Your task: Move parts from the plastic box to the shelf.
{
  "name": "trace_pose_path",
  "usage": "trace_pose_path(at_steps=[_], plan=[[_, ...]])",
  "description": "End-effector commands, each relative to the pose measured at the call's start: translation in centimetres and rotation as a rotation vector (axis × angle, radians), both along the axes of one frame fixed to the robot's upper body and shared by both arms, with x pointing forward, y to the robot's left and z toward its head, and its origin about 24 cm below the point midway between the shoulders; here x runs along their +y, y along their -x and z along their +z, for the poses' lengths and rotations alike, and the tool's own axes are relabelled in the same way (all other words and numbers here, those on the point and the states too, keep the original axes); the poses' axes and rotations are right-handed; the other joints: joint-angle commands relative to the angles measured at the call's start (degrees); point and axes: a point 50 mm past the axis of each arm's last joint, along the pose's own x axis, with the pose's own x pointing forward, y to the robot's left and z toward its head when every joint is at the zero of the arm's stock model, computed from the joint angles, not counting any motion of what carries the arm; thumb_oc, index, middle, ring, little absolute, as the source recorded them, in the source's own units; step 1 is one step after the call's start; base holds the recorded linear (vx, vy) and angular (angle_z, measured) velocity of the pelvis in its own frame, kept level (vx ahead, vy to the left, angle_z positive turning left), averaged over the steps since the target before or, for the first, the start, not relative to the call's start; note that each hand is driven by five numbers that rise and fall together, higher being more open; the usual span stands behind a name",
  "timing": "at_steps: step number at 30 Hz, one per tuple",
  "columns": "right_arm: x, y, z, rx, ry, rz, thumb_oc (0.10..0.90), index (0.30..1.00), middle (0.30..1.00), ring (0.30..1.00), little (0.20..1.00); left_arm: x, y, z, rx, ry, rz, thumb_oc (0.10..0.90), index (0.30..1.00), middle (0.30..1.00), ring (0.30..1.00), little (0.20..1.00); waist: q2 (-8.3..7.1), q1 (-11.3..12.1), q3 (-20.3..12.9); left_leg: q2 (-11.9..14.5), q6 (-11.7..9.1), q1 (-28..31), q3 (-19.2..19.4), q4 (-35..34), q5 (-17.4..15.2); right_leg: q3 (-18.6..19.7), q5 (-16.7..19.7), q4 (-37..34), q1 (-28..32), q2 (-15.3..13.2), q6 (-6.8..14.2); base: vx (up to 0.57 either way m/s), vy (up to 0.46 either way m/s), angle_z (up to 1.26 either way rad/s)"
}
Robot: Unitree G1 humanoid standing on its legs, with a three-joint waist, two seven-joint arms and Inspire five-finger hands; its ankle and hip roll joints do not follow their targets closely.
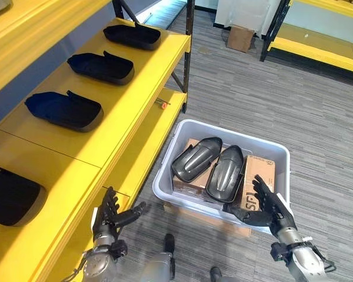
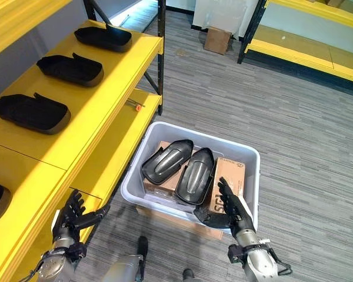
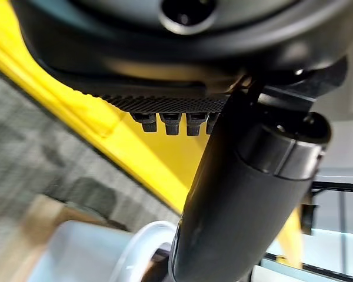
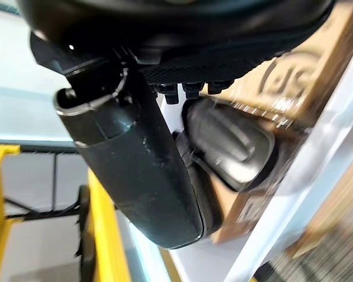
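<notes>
Plastic box (image 1: 282, 157): pale grey, on the carpet beside the yellow shelf (image 1: 135, 88), resting on a flat piece of cardboard (image 1: 215, 220). Inside it, two dark moulded parts side by side on top of cardboard boxes: left part (image 1: 196, 158), right part (image 1: 225, 173). A brown carton (image 1: 260, 176) stands upright just beside the right part, toward the box's right wall.

My right hand (image 1: 275, 210) is at the near rim of the box, fingers straight and spread, thumb reaching toward the near end of the right part. It holds nothing. In the right wrist view the thumb (image 4: 135, 158) lies just alongside the part (image 4: 226, 138); I cannot tell whether they touch.

My left hand (image 1: 109, 218) is at the front edge of the shelf, fingers straight, thumb out, empty.

On the shelf: three dark parts in a row (image 1: 63, 110), (image 1: 101, 66), (image 1: 132, 35), well apart; a fourth (image 1: 12, 197) nearer me. A small orange-tipped item (image 1: 162, 104) lies on the lower shelf level.
</notes>
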Motion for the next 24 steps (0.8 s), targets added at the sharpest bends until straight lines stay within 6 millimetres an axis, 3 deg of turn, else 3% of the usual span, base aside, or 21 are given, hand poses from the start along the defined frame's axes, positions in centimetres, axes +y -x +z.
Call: trace_pose_path(at_steps=[1, 4, 6, 7, 8, 10, 14, 17, 18, 24], plan=[[0.4, -2.3, 4.0, -0.228, 0.040, 0.056, 0.900, 1.000, 1.000, 1.000, 1.000, 0.4, -2.1, 4.2, -0.220, -0.067, -0.039, 0.900, 1.000, 1.000, 1.000, 1.000, -0.78, 0.8, -6.2, 6.8, -4.4, -3.2, -2.8, 0.8, 1.1, -1.0, 3.1, -0.1, 2.5, -1.3, 2.1, 0.07, 0.112, 0.00], [1.6, -3.4, 4.9, -0.267, 0.056, 0.101, 0.900, 1.000, 1.000, 1.000, 1.000, 0.6, -2.6, 4.8, -0.239, -0.076, -0.030, 0.900, 1.000, 1.000, 1.000, 1.000, -1.14, 2.0, -5.3, 6.2, -2.1, -2.6, -1.4, 4.0, -2.8, 0.2, 6.0, 5.1, 0.1, -3.0, 4.0, 0.08, 0.195, -0.40], [2.0, -3.5, 4.7, -0.264, 0.050, 0.105, 0.900, 1.000, 1.000, 1.000, 1.000, 0.5, -3.3, 5.4, -0.260, -0.101, -0.045, 0.900, 1.000, 1.000, 1.000, 1.000, -0.79, 1.6, -5.3, 4.9, -1.0, -0.5, -0.7, 2.9, -3.3, 0.3, 11.9, 9.0, -2.3, -3.7, 5.1, 0.09, 0.275, -0.43], [2.0, -3.5, 4.8, -0.269, 0.044, 0.104, 0.900, 1.000, 1.000, 1.000, 1.000, 0.6, -3.9, 5.9, -0.275, -0.135, -0.059, 0.900, 1.000, 1.000, 1.000, 1.000, 0.23, 0.3, -5.0, 4.5, -0.5, 1.6, -0.9, -0.2, -2.5, -0.1, 15.2, 14.3, -5.4, -2.0, 4.6, 0.11, 0.438, -0.12], [2.5, -3.4, 4.7, -0.271, 0.034, 0.107, 0.900, 1.000, 1.000, 1.000, 1.000, 1.1, -3.8, 6.2, -0.275, -0.160, -0.041, 0.900, 1.000, 1.000, 1.000, 1.000, 1.69, 0.4, -4.5, 4.7, -0.1, 6.4, 1.7, -5.6, -2.2, -10.6, 14.6, 16.3, -8.2, -4.5, 2.7, 0.13, 0.427, -0.24], [2.5, -3.3, 4.4, -0.259, 0.033, 0.105, 0.900, 1.000, 1.000, 1.000, 1.000, 1.5, -3.2, 5.9, -0.265, -0.151, -0.022, 0.900, 1.000, 1.000, 1.000, 1.000, 1.88, 0.5, -4.6, 5.5, -0.7, 8.8, 3.9, -8.9, -1.7, -17.7, 14.5, 10.3, -8.5, -6.3, 2.6, 0.12, 0.172, -0.68], [2.9, -3.9, 4.7, -0.274, 0.042, 0.130, 0.900, 1.000, 1.000, 1.000, 1.000, 2.2, -2.3, 5.4, -0.247, -0.141, 0.026, 0.900, 1.000, 1.000, 1.000, 1.000, 2.04, 1.6, -3.9, 6.7, -1.9, 11.1, 6.3, -11.3, -1.1, -24.0, 17.6, 3.3, -9.6, -7.8, 4.5, 0.04, -0.021, -0.52], [2.8, -3.7, 4.7, -0.267, 0.062, 0.145, 0.900, 1.000, 1.000, 1.000, 1.000, 1.8, -1.6, 4.4, -0.215, -0.113, 0.020, 0.900, 1.000, 1.000, 1.000, 1.000, 0.68, 1.6, -4.5, 6.2, -3.0, 12.9, 7.4, -12.8, -0.7, -24.1, 18.0, -2.0, -6.4, -7.8, 5.1, 0.08, -0.092, -0.32], [2.5, -3.5, 5.0, -0.273, 0.065, 0.146, 0.900, 1.000, 1.000, 1.000, 1.000, 1.7, -1.0, 3.8, -0.190, -0.093, 0.027, 0.900, 1.000, 1.000, 1.000, 1.000, 0.54, 1.5, -5.5, 7.2, -3.8, 14.0, 7.8, -13.8, -0.2, -24.3, 17.6, -3.3, -4.8, -7.2, 5.0, 0.15, -0.266, -0.03], [2.4, -3.1, 5.0, -0.260, 0.064, 0.152, 0.900, 1.000, 1.000, 1.000, 1.000, 1.3, -0.9, 3.2, -0.161, -0.079, 0.013, 0.900, 1.000, 1.000, 1.000, 1.000, 1.96, 0.5, -6.7, 10.7, -5.8, 16.4, 8.2, -15.5, 1.1, -23.1, 13.0, -3.6, -3.0, -4.6, 3.5, 0.06, -0.154, -0.07]])
